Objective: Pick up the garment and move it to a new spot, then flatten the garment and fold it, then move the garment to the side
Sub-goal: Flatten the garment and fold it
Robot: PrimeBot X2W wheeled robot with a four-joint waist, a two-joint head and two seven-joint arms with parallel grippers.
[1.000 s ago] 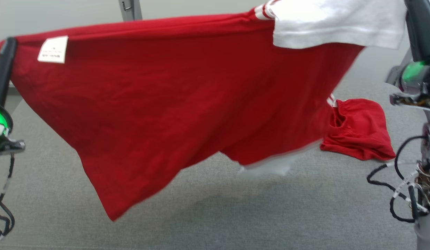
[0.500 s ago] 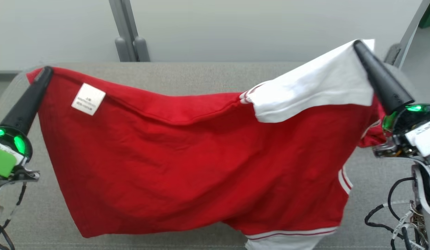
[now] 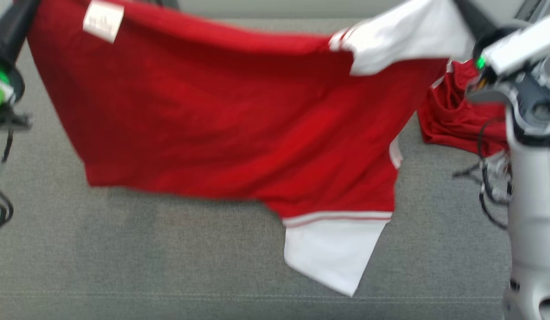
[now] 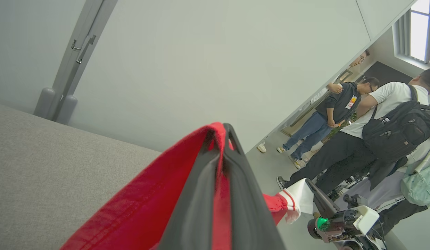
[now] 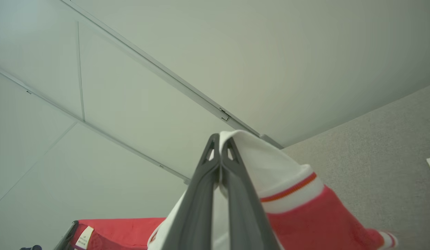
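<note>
A: Status check. Where is the garment (image 3: pixel 239 124)?

B: Off the worktop (image 3: pixel 168 266), stretched like a sheet across the upper half of the head view. Red body, white sleeves. One white sleeve (image 3: pixel 332 253) hangs lowest, at lower centre. Cannot tell whether its tip touches the grey surface.

A: Hands?

B: Left hand (image 4: pixel 223 139): fingers pressed together on the red edge, at the upper left corner of the head view. Right hand (image 5: pixel 220 146): fingers pressed together on the other sleeve (image 5: pixel 270 163), at the upper right. Both are pinching cloth.

A: Progress?

B: My judgement: the pick-up is done, with the garment lifted and spread between the two hands. This looks like the carry or lay-down to the new spot. Not yet done: laying flat, smoothing, folding, shifting aside. Most of the job is left.

A: Note the second red piece (image 3: pixel 452 120), crumpled at the right edge of the head view.

B: Seen. It lies on the worktop behind the held cloth's right side. Touching or apart, cannot tell.

A: Any writing?

B: A white label (image 3: pixel 103 20) sits near the garment's upper left corner. Dark print, blurred, unreadable. The same label shows at the lower left of the right wrist view, too small to read. No brand is legible. At the right of the left wrist view, people (image 4: pixel 335 114) are standing; one wears a small badge (image 4: pixel 350 101) on a dark top, also unreadable.
</note>
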